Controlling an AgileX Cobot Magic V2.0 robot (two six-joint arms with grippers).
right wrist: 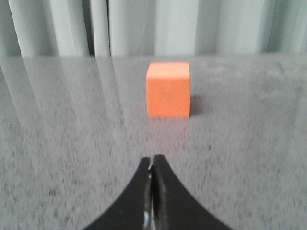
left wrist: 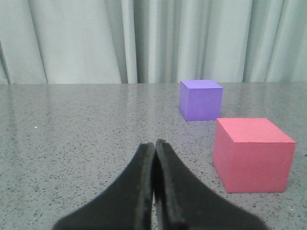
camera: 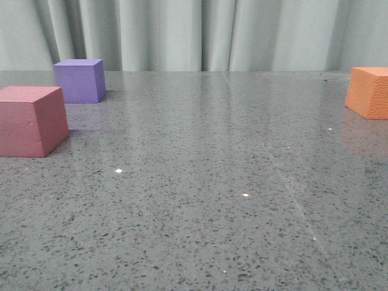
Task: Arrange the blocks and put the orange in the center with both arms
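At the left edge of the grey speckled table (camera: 200, 182) in the front view sits the pink-red cube (camera: 30, 120), partly cut by the frame, flat on the surface. Just behind it and a bit to the right stands the purple cube (camera: 79, 80), near but apart from the pink-red one, close to the pale curtain (camera: 194, 33). Table middle is bare stone with a few light specks. Far right, the orange cube (camera: 368, 91) rests on the table, cut by the frame edge, well apart from the other two.

Neither arm shows in the front view.

Left wrist view: left gripper (left wrist: 155, 143) low over the table, fingers pressed together, no gap between them, holding nothing. Pink-red cube (left wrist: 251, 154) lies ahead of the tips and off to one side, near but not touching. Purple cube (left wrist: 200, 99) sits farther out beyond it, the two cubes apart. Gripper points level along the table toward the curtain.

Right wrist view: right gripper (right wrist: 152, 160) also closed tight, tips meeting, empty. Orange cube (right wrist: 168, 89) straight ahead of the tips, lined up with them, clear gap of table between. Cube upright, one face toward the camera, pebbled texture faint, picture slightly blurred. Gripper low, aimed level at the cube.
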